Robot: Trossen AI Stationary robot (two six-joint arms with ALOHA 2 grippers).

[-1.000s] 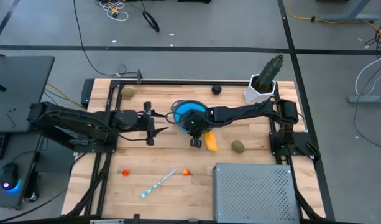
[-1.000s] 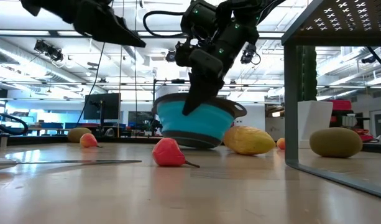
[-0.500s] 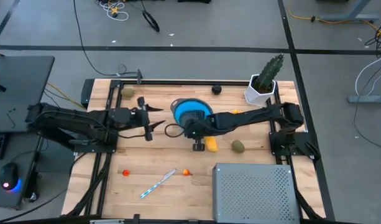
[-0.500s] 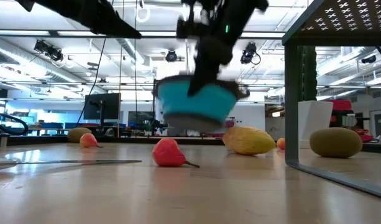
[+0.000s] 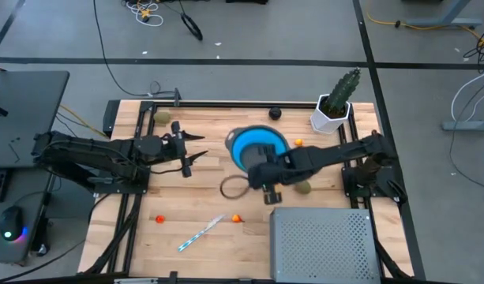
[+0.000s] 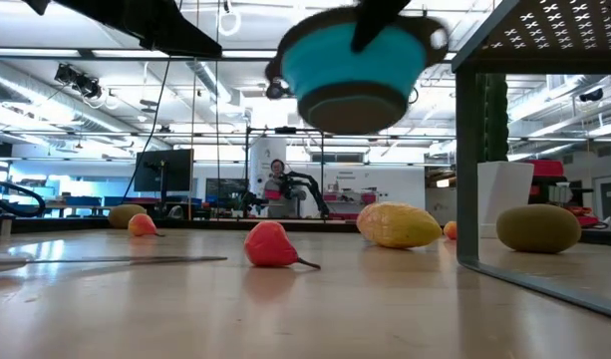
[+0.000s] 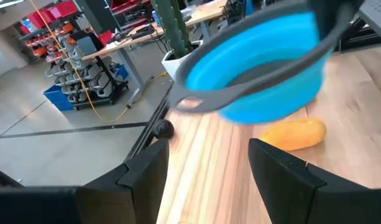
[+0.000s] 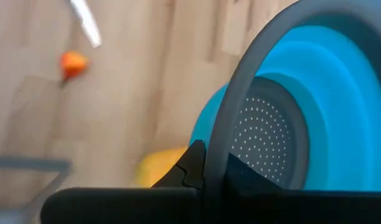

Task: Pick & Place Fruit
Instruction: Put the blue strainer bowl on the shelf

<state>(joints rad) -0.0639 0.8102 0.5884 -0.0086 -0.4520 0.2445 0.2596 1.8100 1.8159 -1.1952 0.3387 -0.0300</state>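
Note:
A blue bowl with a grey rim (image 5: 257,148) (image 6: 355,60) hangs above the table's middle, and my right gripper (image 5: 269,188) is shut on it. A yellow oblong fruit (image 6: 400,224) (image 7: 294,134) lies on the table below it. An olive-brown oval (image 5: 303,187) lies just right of that gripper. The black ball (image 5: 275,113) sits near the far edge. Tiny orange-red pieces (image 5: 237,218) (image 5: 159,218) (image 5: 298,142) lie scattered. My left gripper (image 5: 193,146) (image 7: 206,180) hovers open left of the bowl, holding nothing. My right gripper pinches the bowl's grey rim (image 8: 222,130) between its two fingers, on the bowl's near side. The fingers slant down from above. The bowl is lifted clear of the table and tilted, its perforated bottom (image 8: 271,146) showing in the wrist view.
A grey mesh box (image 5: 324,244) fills the near right corner. A cactus in a white pot (image 5: 335,102) stands at the far right. A white-and-blue stick (image 5: 200,233) lies near the front edge. Another olive piece (image 5: 162,117) rests at the far left.
My right gripper has risen and swung toward the table's near right with the bowl. The bowl, which stood tipped with its lower edge on the table, now hangs well clear above the yellow fruit.

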